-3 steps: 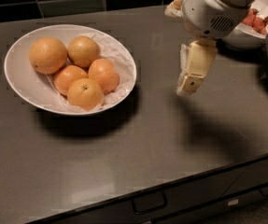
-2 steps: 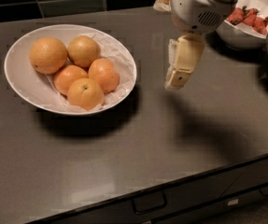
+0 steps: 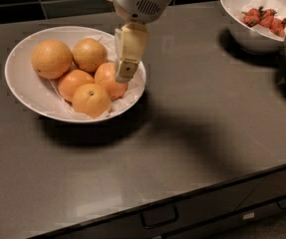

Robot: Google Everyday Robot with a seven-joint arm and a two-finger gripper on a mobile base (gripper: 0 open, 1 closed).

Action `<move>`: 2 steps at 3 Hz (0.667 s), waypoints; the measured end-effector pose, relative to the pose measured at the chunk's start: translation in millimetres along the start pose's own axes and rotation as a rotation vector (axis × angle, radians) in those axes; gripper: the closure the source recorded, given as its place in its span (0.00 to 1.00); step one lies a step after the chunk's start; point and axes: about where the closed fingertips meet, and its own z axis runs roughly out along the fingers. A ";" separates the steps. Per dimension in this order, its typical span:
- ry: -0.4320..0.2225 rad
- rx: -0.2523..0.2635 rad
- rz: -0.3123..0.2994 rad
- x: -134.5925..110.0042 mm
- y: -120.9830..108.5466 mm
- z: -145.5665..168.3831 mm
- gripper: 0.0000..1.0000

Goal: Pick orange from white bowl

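A: Near edge?
B: Table (image 3: 207,133) front lip, drawer handle (image 3: 160,215) under it. Bare dark top in front & right of the white bowl (image 3: 25,91).
A: Orange?
B: Orange (image 3: 51,59) sits far-left in the bowl on crinkled paper. Biggest, pale, dull dimpled skin.
A: Gripper?
B: Gripper (image 3: 125,76) hangs over the bowl's right side, apart from the orange. Jaws seen side-on, gap unreadable. Strawberry bowl (image 3: 247,31) far right of the bowl.
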 end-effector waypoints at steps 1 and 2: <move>0.000 0.000 0.000 -0.1 0.0 0.1 0.00; -0.058 -0.010 -0.076 -34.8 -12.9 25.5 0.00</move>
